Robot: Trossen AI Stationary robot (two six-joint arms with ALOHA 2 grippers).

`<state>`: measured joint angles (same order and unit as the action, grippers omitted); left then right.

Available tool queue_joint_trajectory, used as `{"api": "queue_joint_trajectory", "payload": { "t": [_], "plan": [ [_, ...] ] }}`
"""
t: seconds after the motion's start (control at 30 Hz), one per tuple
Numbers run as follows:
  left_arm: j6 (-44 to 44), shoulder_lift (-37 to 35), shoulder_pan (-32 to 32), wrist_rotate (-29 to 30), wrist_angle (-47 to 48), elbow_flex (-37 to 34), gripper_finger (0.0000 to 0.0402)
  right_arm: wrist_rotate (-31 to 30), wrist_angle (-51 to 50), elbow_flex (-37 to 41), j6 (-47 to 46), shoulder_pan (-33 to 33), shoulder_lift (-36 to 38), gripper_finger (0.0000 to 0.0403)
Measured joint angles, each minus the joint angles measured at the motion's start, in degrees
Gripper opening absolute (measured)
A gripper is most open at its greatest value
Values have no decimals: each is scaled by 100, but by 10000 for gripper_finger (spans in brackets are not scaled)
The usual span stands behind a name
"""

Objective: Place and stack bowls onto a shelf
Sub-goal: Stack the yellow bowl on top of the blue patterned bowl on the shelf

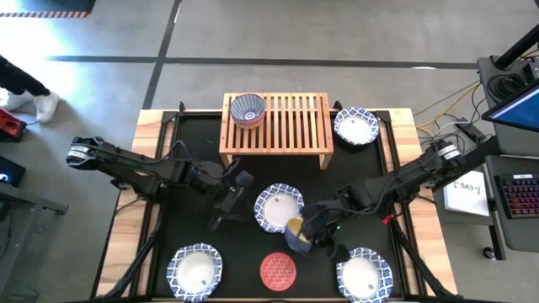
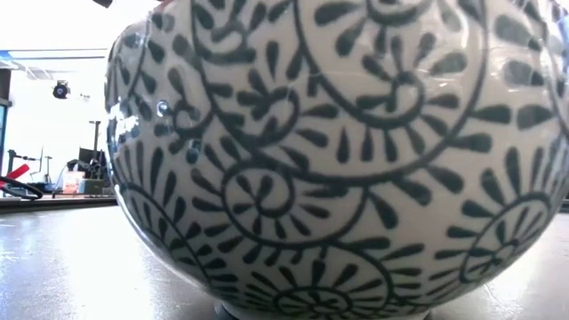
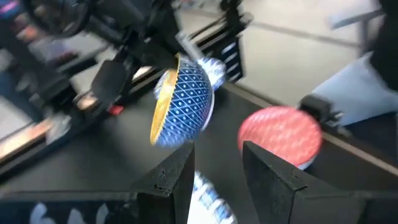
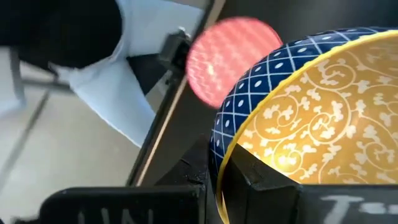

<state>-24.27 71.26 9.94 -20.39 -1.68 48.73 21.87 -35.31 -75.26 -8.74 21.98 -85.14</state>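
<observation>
Low view filled by one patterned bowl (image 2: 347, 160), edges cut off; red bowl (image 4: 233, 59) blurred in wrist views; right tool's fingertips hidden.

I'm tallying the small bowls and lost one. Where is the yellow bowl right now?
In the high view, the yellow bowl is pinched in the right gripper, just right of the middle white bowl and above the red bowl.
</observation>
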Motion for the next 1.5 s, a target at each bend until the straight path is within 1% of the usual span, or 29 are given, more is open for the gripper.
{"api": "queue_joint_trajectory", "payload": {
  "t": [0.07,0.23,0.33,0.4,0.53,0.63,0.8,1.03,1.2,1.37,1.5],
  "plan": [
    [-29,109,17,-192,-227,0,119,63,28,-274,649,-1,-190,12],
    [-35,365,62,-213,-593,-2,119,301,-91,-828,1866,-26,-615,12],
    [-167,484,107,-233,-825,-4,119,494,-203,-1032,2284,-61,-820,12],
    [-300,553,123,-408,-921,-4,119,646,-293,-1116,2508,-116,-912,12],
    [-417,741,128,-818,-1080,0,119,703,-345,-1181,2865,-230,-990,12],
    [-416,911,128,-874,-1261,2,119,707,-326,-1228,3086,-313,-988,12],
    [-538,1091,127,-1063,-1688,7,119,720,-294,-1262,3389,-466,-996,12],
    [-569,1175,122,-1188,-1835,9,119,757,-248,-1262,3669,-701,-1012,12],
    [-496,1190,120,-1301,-1863,9,119,807,-145,-1262,3673,-833,-1013,12],
    [-339,1190,120,-1352,-1841,9,119,801,-5,-1260,3521,-859,-1017,13],
    [-79,1190,124,-1354,-1769,9,119,775,61,-1317,3052,-859,-1017,13]
  ]
}}
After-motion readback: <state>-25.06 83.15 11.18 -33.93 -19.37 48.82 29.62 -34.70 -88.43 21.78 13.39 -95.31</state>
